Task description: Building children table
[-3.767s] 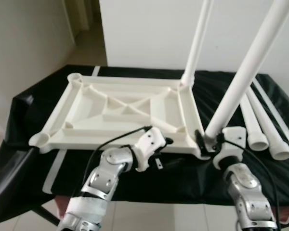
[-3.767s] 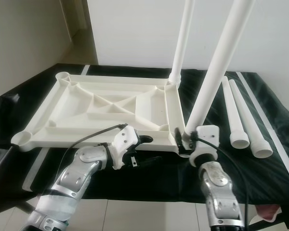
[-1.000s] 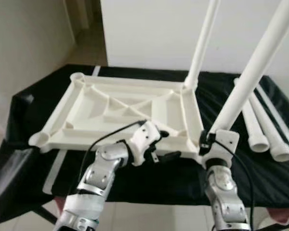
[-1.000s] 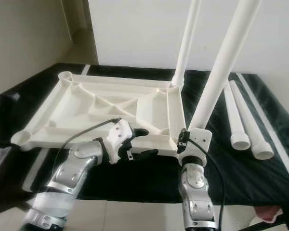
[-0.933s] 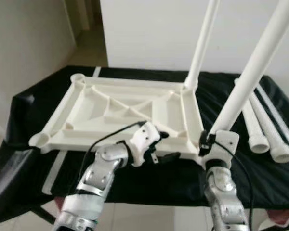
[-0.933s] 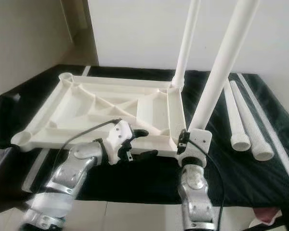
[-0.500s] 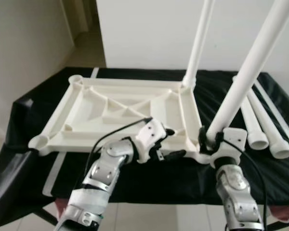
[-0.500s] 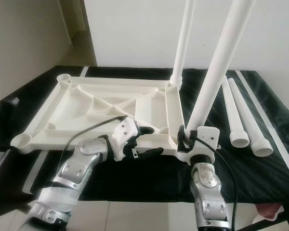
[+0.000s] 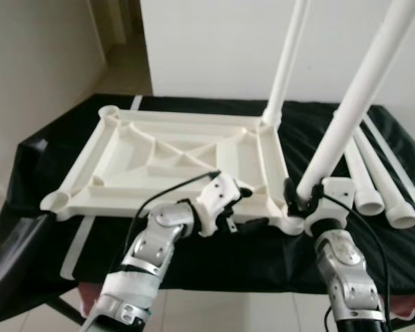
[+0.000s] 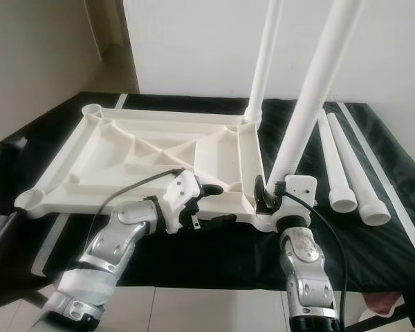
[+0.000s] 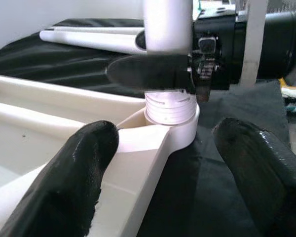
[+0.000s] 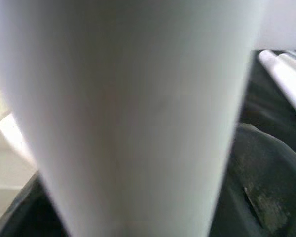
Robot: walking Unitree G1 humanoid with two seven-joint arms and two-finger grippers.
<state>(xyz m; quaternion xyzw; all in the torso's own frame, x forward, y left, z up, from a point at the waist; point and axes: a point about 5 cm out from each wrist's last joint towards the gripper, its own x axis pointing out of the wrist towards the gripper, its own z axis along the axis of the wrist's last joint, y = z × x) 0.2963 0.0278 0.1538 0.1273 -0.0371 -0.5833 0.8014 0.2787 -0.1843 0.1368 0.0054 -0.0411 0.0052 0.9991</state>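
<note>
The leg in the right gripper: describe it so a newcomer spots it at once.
On the black-covered table lies an upturned white tabletop. At its near right corner a white leg rises, the right gripper clamped at its base. It leans; the far-corner leg is thinner-looking.

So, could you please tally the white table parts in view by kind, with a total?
Tabletop frame, upside down on the black cloth: 1
Legs standing in corner sockets: 2
Loose legs lying on the cloth: 2
Total: 5

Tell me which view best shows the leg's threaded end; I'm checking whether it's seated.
The left wrist view: the threaded end sits in the corner socket, threads still exposed. Both eye views hide it behind the right tool; the right wrist view shows blurred leg.
</note>
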